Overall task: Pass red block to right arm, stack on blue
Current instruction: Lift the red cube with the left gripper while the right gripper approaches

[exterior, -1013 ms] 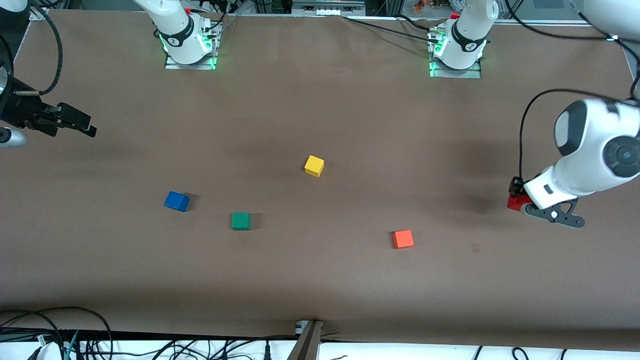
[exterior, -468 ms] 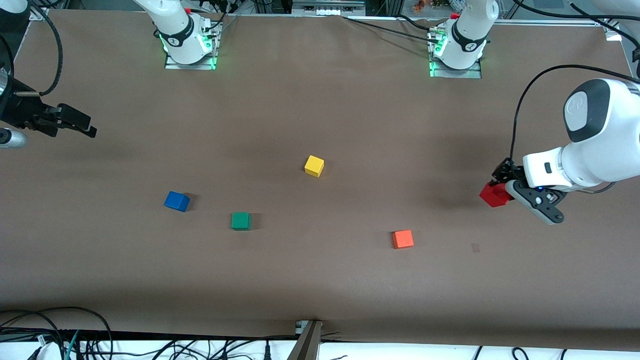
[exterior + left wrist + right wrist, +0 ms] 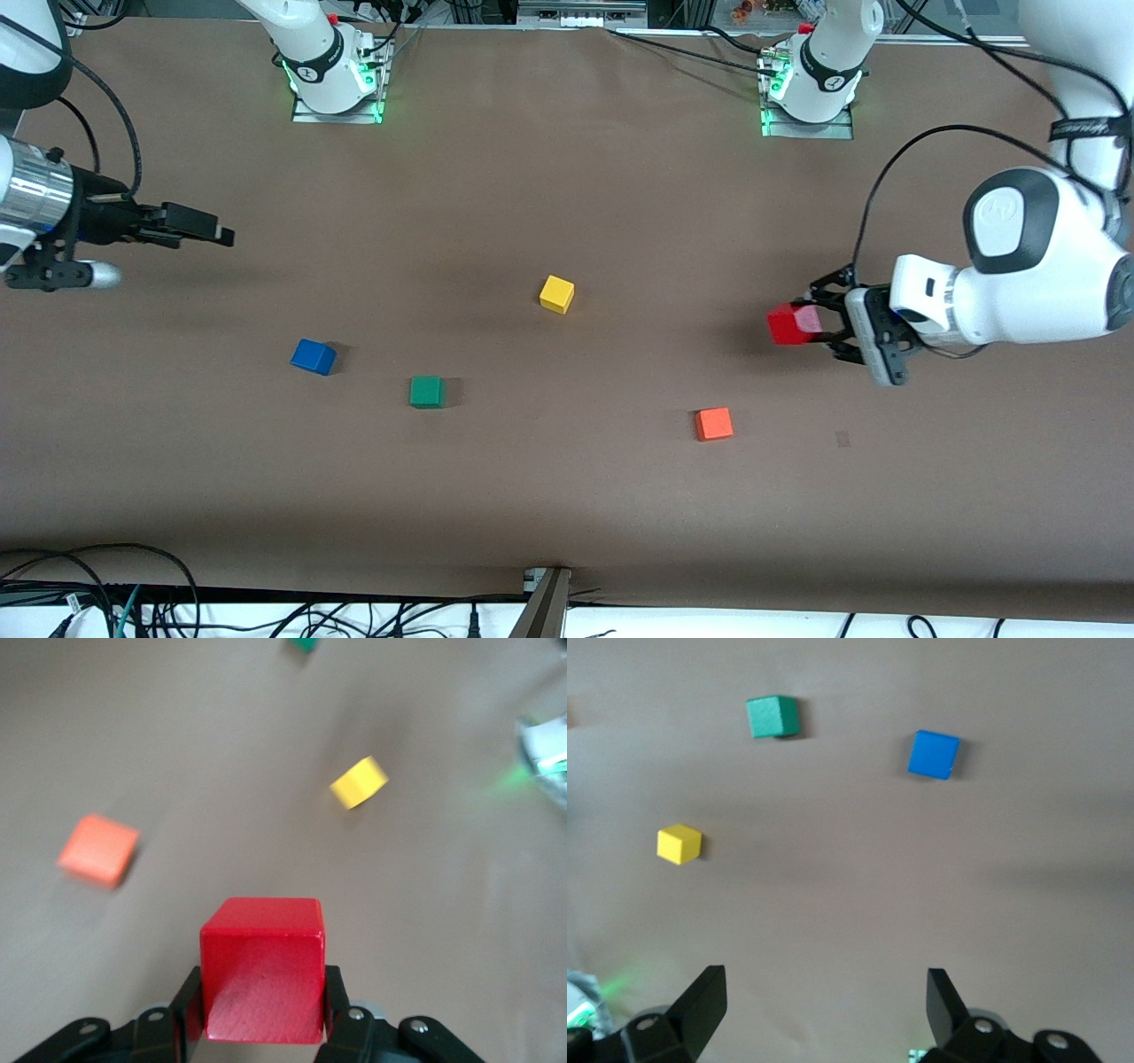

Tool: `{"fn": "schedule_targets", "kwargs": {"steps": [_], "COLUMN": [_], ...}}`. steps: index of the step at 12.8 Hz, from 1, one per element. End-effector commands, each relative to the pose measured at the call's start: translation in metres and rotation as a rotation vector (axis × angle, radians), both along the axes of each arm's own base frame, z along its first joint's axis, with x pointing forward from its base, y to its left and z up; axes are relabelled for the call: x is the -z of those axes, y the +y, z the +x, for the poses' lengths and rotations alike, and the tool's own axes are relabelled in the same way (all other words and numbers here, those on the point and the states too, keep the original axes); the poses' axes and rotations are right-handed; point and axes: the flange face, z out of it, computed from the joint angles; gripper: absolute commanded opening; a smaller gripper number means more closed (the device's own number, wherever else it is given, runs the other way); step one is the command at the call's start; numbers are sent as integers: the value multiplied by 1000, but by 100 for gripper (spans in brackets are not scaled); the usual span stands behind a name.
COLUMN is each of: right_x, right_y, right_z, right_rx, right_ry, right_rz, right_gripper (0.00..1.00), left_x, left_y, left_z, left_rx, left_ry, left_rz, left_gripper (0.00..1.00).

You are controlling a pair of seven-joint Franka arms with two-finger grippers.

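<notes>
Red block (image 3: 787, 323) clamped between left pincer (image 3: 819, 323) fingers.

The red block (image 3: 260, 967) looks like painted wood (faint grain), on a matt brown table (image 3: 567, 496).

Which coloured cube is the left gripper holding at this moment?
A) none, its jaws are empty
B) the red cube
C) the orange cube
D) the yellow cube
B: the left gripper is shut on the red cube, carried in the air over the table, and the left wrist view shows the same cube clamped between the fingers while the orange cube and yellow cube lie on the table.
</notes>
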Motion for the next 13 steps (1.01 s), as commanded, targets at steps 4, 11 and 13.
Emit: {"fn": "schedule_targets", "kwargs": {"steps": [4,11,13], "right_x": [45,87,98], "right_y": [67,103,125], "right_z": [16,26,1], "right_rx": [32,259,266], "right_ry": [123,167,181], "right_rz": [319,930,1018], "right_gripper": [100,100,100], "left_x": [8,-11,-15], "left_y": [-106,-269,-300], "left_z": [-12,-40,-44], "left_rx": [126,182,135], "left_ry": [18,35,19], "left_rz": [-421,-809,-831], "left_gripper": [0,0,0]}}
